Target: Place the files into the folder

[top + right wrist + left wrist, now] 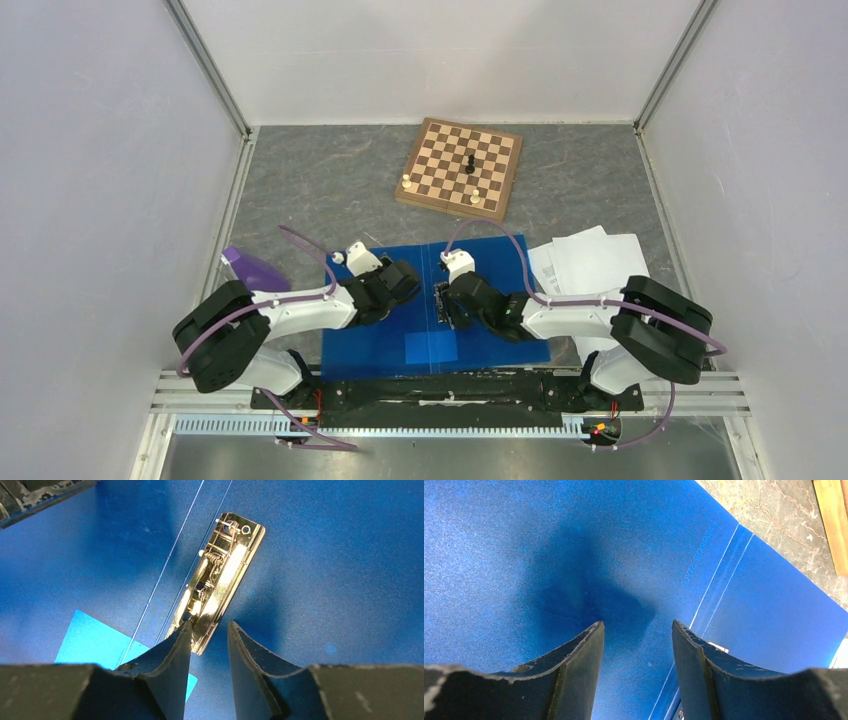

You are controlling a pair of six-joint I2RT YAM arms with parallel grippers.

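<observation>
The folder (380,345) lies open and flat at the middle of the bench's near edge. The files (590,265) lie just beside it, toward the right edge. The left gripper (636,625) hangs over the folder's left half, fingers wide and empty. The right gripper (210,623) is low at the near end of the clip (222,575), fingers narrowly apart and clasping nothing. A chessboard (460,167) lies by the far edge.

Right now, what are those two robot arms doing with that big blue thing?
The folder lies open and flat. The left end effector is open, low over its left half. The right end effector is open at the near end of the clip on the spine. The files lie beside the folder, on the right, not yet in it.
</observation>
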